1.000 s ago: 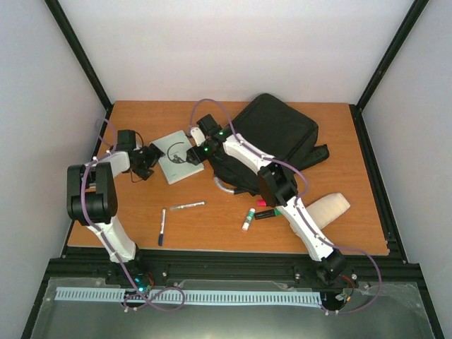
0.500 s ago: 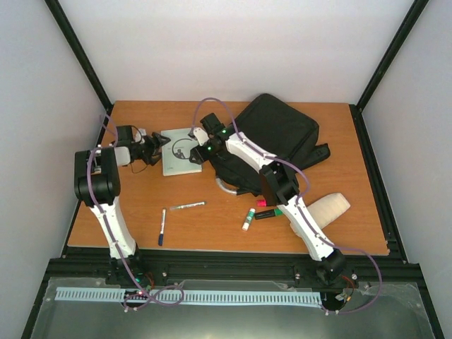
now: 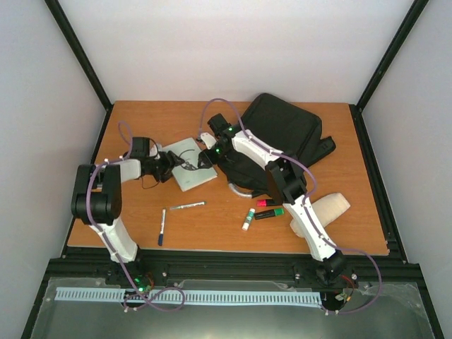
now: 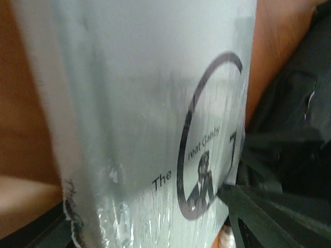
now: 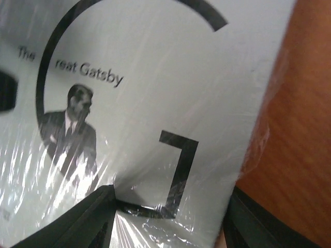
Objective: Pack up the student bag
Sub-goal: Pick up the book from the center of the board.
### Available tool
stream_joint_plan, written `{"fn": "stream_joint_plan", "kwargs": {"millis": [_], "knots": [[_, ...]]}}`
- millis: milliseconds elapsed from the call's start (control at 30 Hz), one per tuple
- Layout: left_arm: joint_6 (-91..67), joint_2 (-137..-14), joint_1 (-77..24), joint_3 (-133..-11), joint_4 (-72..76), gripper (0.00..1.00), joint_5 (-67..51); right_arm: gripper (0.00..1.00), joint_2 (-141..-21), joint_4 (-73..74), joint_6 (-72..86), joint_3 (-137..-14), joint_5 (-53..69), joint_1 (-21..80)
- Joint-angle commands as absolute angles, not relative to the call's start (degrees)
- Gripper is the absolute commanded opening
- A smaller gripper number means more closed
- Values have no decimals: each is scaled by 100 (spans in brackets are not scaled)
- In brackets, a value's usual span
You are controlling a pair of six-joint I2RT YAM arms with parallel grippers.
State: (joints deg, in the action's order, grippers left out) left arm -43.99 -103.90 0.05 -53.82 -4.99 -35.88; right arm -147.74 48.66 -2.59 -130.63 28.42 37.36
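Note:
The student bag (image 3: 286, 134), a large black backpack, lies at the back right of the table, its grey loop handle (image 3: 240, 189) toward the front. A pale wrapped book (image 3: 192, 164) titled "The Great Gatsby" lies just left of the bag. My left gripper (image 3: 168, 164) reaches in from the left. In the left wrist view the book (image 4: 134, 103) sits between its spread fingers, so the left gripper (image 4: 145, 222) is open around the book's end. My right gripper (image 3: 207, 156) is at the book's right corner. The right gripper (image 5: 170, 212) is shut on the book (image 5: 155, 77), one finger (image 5: 83, 217) creasing the wrap.
On the table's front half lie a silver pen (image 3: 186, 205), a dark marker (image 3: 162, 227), a glue stick (image 3: 247, 220) and two highlighters (image 3: 268, 208). A beige ribbed pouch (image 3: 326, 209) rests at the right, partly under the right forearm.
The left gripper has moved right onto the book's left end while narrowing. The book has turned and shifted right and toward the front. The right gripper closed further on its corner.

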Motion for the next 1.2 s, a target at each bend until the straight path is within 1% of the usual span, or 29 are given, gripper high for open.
{"fn": "stream_joint_plan", "kwargs": {"millis": [0,200,267,433,500,567,733,833,1000,1167], "knots": [[-4887,-9429,-521,-5117,-61,69,-4849,56,-14748,4827,-301,-12642,3891,4281],[-5805,-8829,-521,-4592,850,61,-4467,56,-14432,4746,-280,-12266,3887,4314],[-5915,-8737,-519,-4520,872,57,-4303,56,-14337,4720,-282,-12160,3864,4322],[-6051,-8644,-525,-4502,822,46,-4042,56,-14202,4704,-291,-11974,3897,4340],[-6111,-8636,-525,-4494,829,39,-4004,56,-14163,4684,-291,-11925,3894,4350],[-6153,-8559,-527,-4457,824,35,-3941,56,-14115,4672,-288,-11895,3881,4358],[-6089,-8175,-526,-4438,621,25,-3749,57,-13933,4663,-298,-11871,3885,4377],[-5796,-7900,-521,-4603,166,18,-3610,59,-13721,4696,-328,-11885,3853,4377],[-5175,-7555,-511,-4931,-597,1,-3460,64,-13144,4810,-475,-11894,3801,4333],[-4722,-7297,-515,-5114,-979,1,-3520,68,-12316,4947,-565,-11842,3958,3990]]}}
